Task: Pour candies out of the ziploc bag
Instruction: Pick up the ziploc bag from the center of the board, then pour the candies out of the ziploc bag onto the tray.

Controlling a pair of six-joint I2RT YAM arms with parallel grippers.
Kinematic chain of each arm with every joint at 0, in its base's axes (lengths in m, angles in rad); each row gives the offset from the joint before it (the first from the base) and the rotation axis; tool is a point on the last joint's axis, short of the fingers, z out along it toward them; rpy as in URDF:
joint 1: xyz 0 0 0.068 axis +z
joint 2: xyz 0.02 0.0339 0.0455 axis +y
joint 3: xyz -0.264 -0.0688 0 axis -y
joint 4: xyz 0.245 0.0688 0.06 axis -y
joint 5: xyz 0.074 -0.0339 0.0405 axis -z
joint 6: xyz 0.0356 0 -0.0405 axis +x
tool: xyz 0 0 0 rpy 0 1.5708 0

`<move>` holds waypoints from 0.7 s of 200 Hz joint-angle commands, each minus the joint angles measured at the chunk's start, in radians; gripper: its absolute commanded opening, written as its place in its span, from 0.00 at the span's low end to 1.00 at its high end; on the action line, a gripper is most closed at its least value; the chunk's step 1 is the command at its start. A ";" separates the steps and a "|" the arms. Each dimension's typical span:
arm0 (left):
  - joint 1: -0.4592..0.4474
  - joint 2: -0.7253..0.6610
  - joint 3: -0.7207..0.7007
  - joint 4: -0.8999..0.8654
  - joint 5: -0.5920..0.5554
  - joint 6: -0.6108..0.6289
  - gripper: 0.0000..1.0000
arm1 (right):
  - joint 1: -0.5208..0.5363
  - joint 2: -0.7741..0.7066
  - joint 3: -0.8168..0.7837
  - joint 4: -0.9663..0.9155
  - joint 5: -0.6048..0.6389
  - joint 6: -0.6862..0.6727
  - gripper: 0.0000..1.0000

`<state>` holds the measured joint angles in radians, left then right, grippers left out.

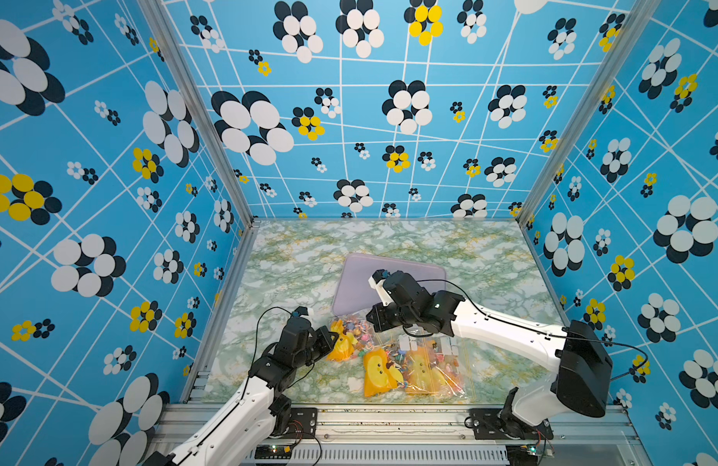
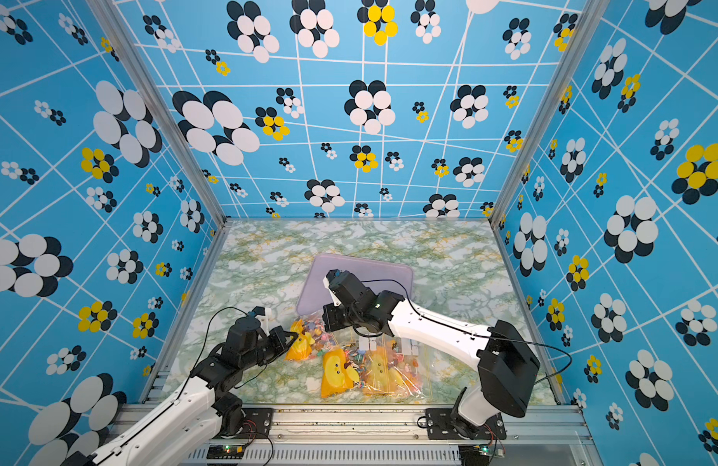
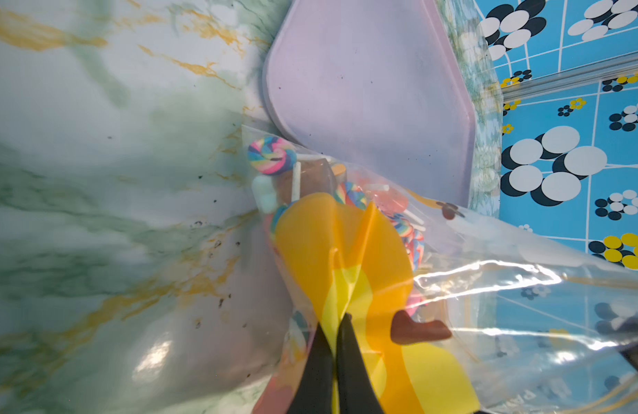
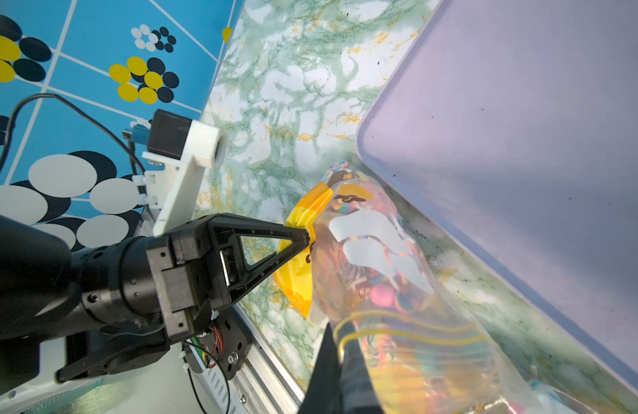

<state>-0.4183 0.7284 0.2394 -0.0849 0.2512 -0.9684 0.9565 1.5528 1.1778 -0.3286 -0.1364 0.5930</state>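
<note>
Tips of right gripper hidden beneath own wrist in both top views; 2 fingers cut by wrist-view edge. Part of tray under right arm. Shapes of candies too small from top. Near end of ziploc bag blurred.

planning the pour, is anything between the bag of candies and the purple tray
Nothing visible. The ziploc bag is held up between the grippers with a corner right at the near rim of the tray, no object between them. The candies are inside the bag, and the left gripper and right gripper are both shut on it.
</note>
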 commanded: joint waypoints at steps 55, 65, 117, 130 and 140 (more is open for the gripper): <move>0.006 0.180 0.119 0.214 0.016 0.021 0.00 | -0.057 -0.054 0.088 -0.049 0.038 -0.074 0.00; 0.006 0.196 0.132 0.227 0.010 0.023 0.00 | -0.067 -0.052 0.098 -0.057 0.041 -0.082 0.00; 0.008 0.328 0.216 0.311 0.005 0.040 0.00 | -0.136 -0.048 0.133 -0.080 0.028 -0.116 0.00; 0.008 0.371 0.234 0.345 0.010 0.042 0.00 | -0.159 -0.047 0.144 -0.089 0.013 -0.124 0.00; 0.008 0.404 0.257 0.368 0.016 0.045 0.00 | -0.178 -0.043 0.153 -0.099 0.005 -0.130 0.00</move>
<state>-0.4183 1.0832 0.4313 0.1654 0.2588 -0.9501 0.8185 1.5402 1.2755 -0.4095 -0.1181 0.4999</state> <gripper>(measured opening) 0.053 0.048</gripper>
